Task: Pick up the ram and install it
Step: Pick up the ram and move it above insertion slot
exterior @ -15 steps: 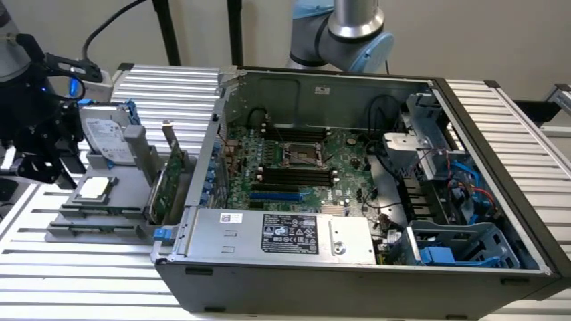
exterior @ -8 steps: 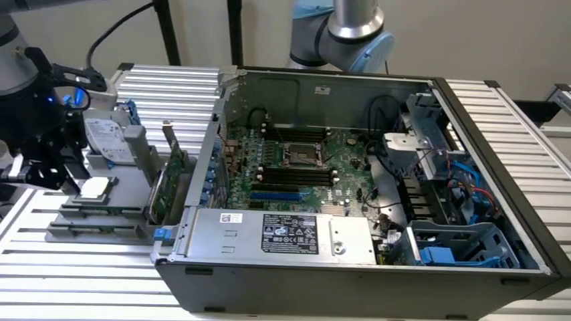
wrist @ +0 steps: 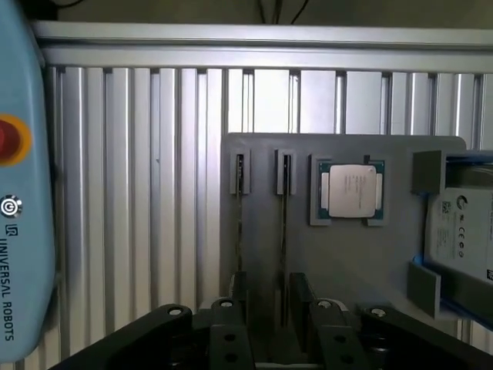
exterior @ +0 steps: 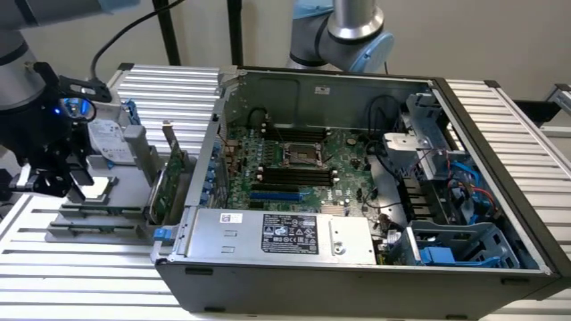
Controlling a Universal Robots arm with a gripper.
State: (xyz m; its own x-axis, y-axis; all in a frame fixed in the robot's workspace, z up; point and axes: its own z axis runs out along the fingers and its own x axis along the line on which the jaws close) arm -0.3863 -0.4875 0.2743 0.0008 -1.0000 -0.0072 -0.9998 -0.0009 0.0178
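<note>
Hangs with black two-fingered hand [wrist: 269,293] parted over the flat grey holder tray [wrist: 347,270], lines up astride the long thin edge-on ram stick [wrist: 283,231], and risks striking the twin stick [wrist: 239,231] alongside if lowered off-centre.

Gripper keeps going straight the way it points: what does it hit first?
Likely the ram nearer the CPU, on edge in the gray holder; it lines up with the open gripper's gap. Depth is unclear.

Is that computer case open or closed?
Open: the computer case is uncovered, with its motherboard and power supply plainly visible inside.
</note>
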